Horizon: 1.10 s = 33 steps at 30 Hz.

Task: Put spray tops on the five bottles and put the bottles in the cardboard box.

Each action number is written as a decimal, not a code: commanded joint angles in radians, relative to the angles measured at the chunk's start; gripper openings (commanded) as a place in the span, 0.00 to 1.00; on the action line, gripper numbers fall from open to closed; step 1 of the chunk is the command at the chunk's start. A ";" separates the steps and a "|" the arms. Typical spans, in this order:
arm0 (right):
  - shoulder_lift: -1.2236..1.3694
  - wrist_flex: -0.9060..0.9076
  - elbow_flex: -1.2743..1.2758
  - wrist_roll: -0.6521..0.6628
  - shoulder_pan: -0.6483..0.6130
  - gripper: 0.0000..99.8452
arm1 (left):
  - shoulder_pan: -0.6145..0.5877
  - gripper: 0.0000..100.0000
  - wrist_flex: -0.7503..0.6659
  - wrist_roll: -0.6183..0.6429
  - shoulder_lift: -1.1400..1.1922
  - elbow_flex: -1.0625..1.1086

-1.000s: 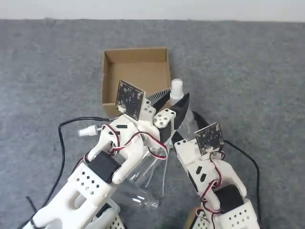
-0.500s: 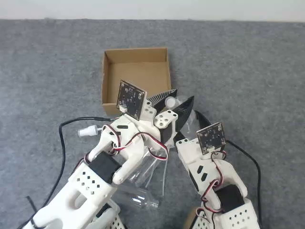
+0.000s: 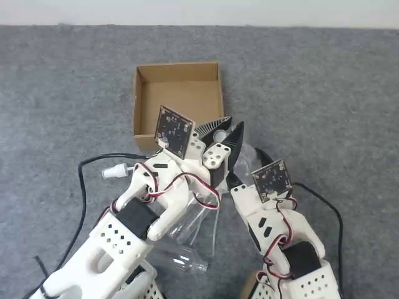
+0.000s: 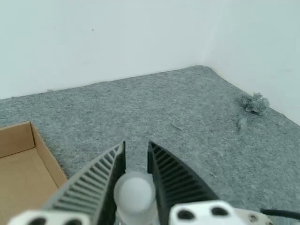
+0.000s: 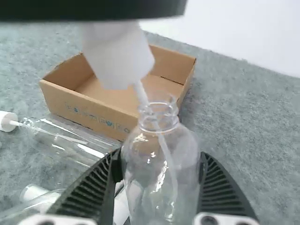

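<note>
- L gripper (image 4: pixel 136 151) is clenched on spray top (image 4: pixel 135 191), held over bottle neck w/ dip tube fed inside.
- R gripper (image 5: pixel 158 161) is clamped round bottle (image 5: pixel 159 187), just beside cardboard box (image 3: pixel 179 99).
- Other bottles (image 5: pixel 61 136) are laid near box.

The left arm (image 3: pixel 106 249) rose from the near-left corner and slanted toward the far right. Its wrist board (image 3: pixel 173 131) tilted up over the middle of the table. The left gripper (image 4: pixel 136 146) pointed toward the far side, its two ribbed black jaws nearly together and pinching a spray top (image 4: pixel 135 191) between them. The right arm (image 3: pixel 268 218) came up from the near-right edge and leaned to the far left, its wrist just beside the left arm's and a little nearer. The right gripper (image 5: pixel 157 161) sat below the left one, its jaws spread wide and pressed against either side of an upright bottle (image 5: pixel 157 197).
</note>
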 commanded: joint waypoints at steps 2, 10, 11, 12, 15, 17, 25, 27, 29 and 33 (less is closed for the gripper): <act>-0.018 0.005 -0.087 0.023 0.008 0.13 | 0.005 0.06 -0.014 -0.008 -0.025 -0.012; -0.018 0.030 -0.130 0.055 0.007 0.13 | 0.000 0.06 -0.017 -0.008 -0.023 -0.013; -0.018 0.036 -0.135 0.055 0.007 0.13 | -0.002 0.06 -0.017 -0.008 -0.023 -0.015; -0.018 0.038 -0.138 0.055 -0.002 0.13 | -0.002 0.06 -0.017 -0.008 -0.023 -0.015; -0.018 0.050 -0.140 0.057 -0.035 0.13 | -0.002 0.06 -0.017 -0.008 -0.023 -0.013; -0.018 0.048 -0.140 0.057 -0.036 0.13 | -0.002 0.06 -0.017 -0.008 -0.025 -0.013; -0.018 0.039 -0.150 0.138 -0.045 0.13 | -0.017 0.08 -0.017 -0.005 -0.025 -0.010; -0.018 0.048 -0.158 0.147 -0.045 0.13 | -0.023 0.12 -0.014 -0.002 -0.023 -0.008; -0.018 0.048 -0.155 0.152 -0.047 0.13 | -0.025 0.14 -0.012 -0.002 -0.023 -0.007; -0.018 0.048 -0.155 0.150 -0.047 0.13 | -0.026 0.15 -0.009 -0.002 -0.023 -0.007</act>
